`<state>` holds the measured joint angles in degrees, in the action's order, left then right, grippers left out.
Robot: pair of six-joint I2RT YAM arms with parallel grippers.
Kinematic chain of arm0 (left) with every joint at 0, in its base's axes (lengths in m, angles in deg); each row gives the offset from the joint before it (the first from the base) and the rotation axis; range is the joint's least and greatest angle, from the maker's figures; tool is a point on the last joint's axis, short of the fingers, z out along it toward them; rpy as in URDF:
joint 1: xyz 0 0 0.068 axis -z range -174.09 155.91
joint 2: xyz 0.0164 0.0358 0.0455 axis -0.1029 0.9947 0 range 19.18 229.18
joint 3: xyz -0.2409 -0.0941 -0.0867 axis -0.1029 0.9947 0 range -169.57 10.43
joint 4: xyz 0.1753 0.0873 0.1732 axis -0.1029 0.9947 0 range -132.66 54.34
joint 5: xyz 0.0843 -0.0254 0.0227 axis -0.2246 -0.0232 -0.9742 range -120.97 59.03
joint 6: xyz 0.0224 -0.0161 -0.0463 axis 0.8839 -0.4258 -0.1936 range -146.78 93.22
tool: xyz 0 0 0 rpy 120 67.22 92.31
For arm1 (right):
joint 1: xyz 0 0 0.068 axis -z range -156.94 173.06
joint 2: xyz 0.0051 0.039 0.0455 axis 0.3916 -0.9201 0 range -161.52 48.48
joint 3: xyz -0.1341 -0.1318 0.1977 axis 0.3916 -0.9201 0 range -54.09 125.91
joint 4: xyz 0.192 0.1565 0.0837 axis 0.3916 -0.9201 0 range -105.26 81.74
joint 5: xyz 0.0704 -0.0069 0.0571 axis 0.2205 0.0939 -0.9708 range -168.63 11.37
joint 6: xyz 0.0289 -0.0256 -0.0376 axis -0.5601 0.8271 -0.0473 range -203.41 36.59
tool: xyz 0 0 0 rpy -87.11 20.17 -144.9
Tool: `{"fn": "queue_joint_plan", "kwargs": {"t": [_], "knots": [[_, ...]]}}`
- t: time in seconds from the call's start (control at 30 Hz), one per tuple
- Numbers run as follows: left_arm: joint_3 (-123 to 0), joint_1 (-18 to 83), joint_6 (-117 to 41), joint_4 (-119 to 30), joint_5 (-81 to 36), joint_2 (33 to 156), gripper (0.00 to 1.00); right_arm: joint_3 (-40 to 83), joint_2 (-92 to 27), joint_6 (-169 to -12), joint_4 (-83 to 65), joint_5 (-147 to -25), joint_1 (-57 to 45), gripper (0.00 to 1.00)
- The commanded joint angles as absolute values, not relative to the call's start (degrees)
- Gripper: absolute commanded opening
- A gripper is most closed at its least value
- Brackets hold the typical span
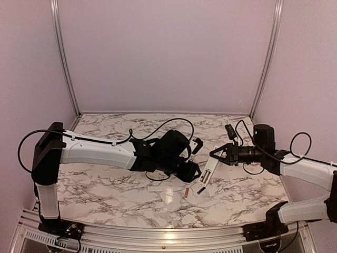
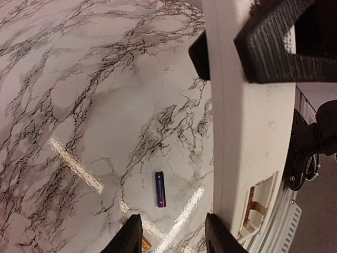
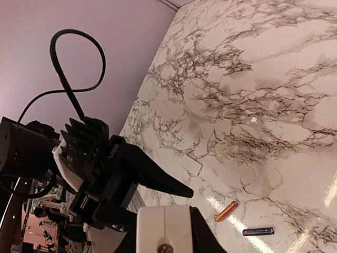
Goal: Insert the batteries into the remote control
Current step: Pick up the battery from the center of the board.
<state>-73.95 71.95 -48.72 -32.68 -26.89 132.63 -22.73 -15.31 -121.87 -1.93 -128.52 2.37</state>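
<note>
right fingers [image 2: 274, 47]: clamped on remote control [image 2: 253, 132] | left fingers [image 2: 129, 240]: partway open, empty | tip: drop straight onto black battery [image 2: 160, 188], pinch mid-body so it doesn't roll off the worktop [image 2: 79, 105]

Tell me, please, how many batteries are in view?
2. The orange battery and the black battery lie close together, not touching, on the table. More could be hidden inside the remote.
</note>
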Motion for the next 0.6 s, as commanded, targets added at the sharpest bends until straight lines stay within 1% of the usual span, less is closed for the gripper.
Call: {"fn": "queue_joint_plan", "kwargs": {"t": [0.0,0.07,0.1,0.17,0.27,0.3,0.4,0.57], "knots": [[-74.94,73.67,-48.12,-31.95,-23.64,134.15,0.43,-20.14,-15.01,-122.76,1.87,-125.84,2.09,0.24],[-74.83,73.67,-48.38,-32.36,-23.14,134.13,0.43,-20.20,-14.98,-122.87,1.99,-125.73,2.14,0.25],[-74.83,73.67,-48.45,-32.41,-23.03,134.14,0.43,-20.24,-15.02,-122.86,2.02,-125.68,2.14,0.23],[-74.48,73.63,-48.93,-32.50,-23.41,133.95,0.43,-20.17,-14.85,-122.71,1.68,-125.44,2.09,0.16],[-72.42,72.65,-50.93,-33.74,-24.09,132.71,0.44,-19.72,-14.02,-121.21,-0.28,-123.98,2.41,0.01],[-71.26,72.15,-51.86,-34.43,-24.46,132.01,0.45,-19.58,-13.44,-120.71,-1.07,-123.08,2.65,0.00],[-69.36,71.07,-53.21,-33.73,-26.27,130.86,0.46,-19.87,-11.21,-120.05,-2.23,-121.15,4.17,0.00],[-70.36,71.03,-52.62,-24.99,-29.03,132.61,0.48,-21.40,-5.27,-119.09,-4.35,-115.37,5.75,0.00]]}}
